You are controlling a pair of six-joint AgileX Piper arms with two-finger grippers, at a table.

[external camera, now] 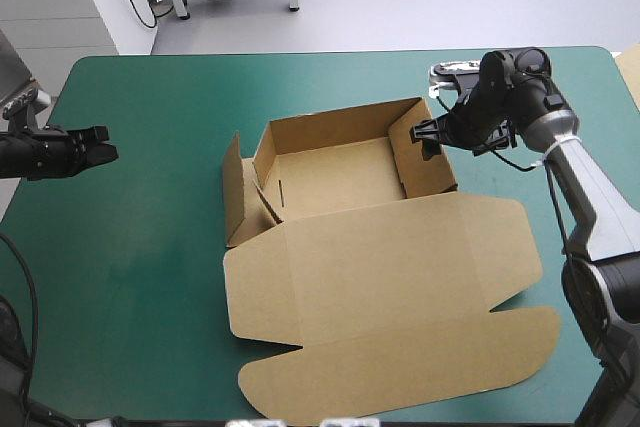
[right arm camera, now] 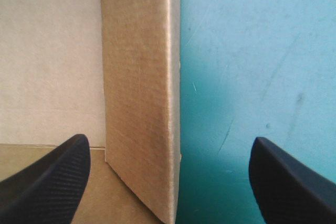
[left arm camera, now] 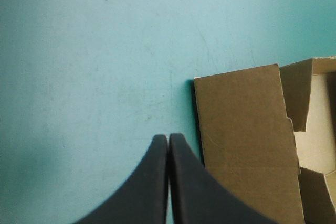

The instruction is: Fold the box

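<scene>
While the brown box [external camera: 380, 247] is sitting in the middle of the teal-green cover [external camera: 130, 277], tray walls raised and lid lying flat toward the near edge, the right gripper [external camera: 428, 135] is hanging over the tray's right wall [right arm camera: 139, 103], black fingers spread to either side of it, probably to pinch or press it. The left gripper [external camera: 100, 152] is hovering near the table's left edge, fingers pressed together, well apart from the left flap [left arm camera: 247, 140], likely so as not to crowd the work. The tray is holding nothing.
</scene>
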